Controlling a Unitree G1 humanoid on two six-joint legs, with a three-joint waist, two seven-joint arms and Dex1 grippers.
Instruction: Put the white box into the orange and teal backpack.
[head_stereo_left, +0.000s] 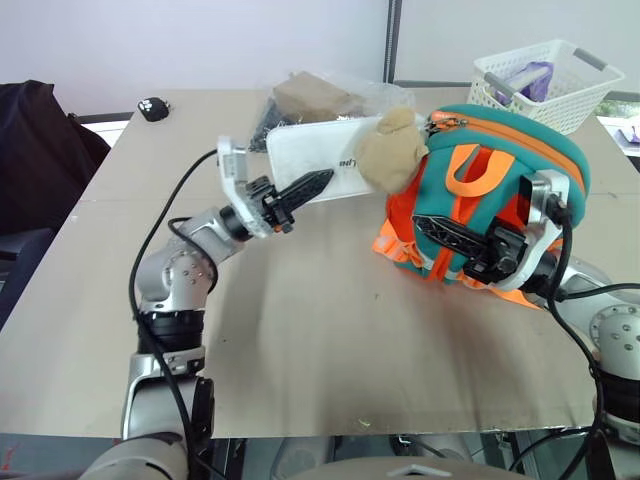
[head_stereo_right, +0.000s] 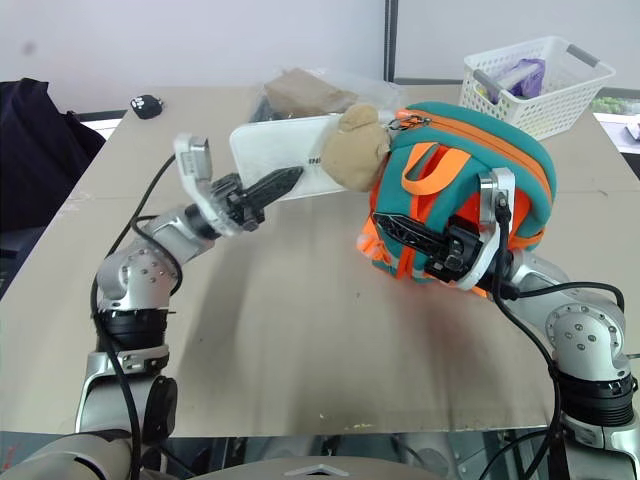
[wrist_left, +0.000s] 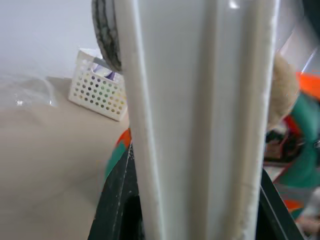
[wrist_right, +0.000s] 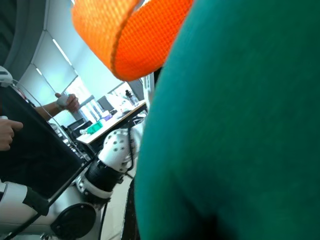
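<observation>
Presently, the left pincer (head_stereo_left: 300, 192) was clamped on the near end of the white box (head_stereo_left: 320, 160), its black fingers gripping the case from both sides; the box was held clear of the table (head_stereo_left: 300, 330), nearly level, its far end meeting a tan plush piece (head_stereo_left: 392, 150) at the top of the orange and teal backpack (head_stereo_left: 505, 150); whether that end had entered the bag could not be determined. The right pincer (head_stereo_left: 455, 240) was closed on the orange front of the backpack, holding it tilted on the table's right side. Behind the box lay a clear plastic bag (head_stereo_left: 330, 98) holding a brown block; a white lattice basket (head_stereo_left: 545, 85) stood at the far right corner; a small black object (head_stereo_left: 153, 108) sat near the far left edge.
</observation>
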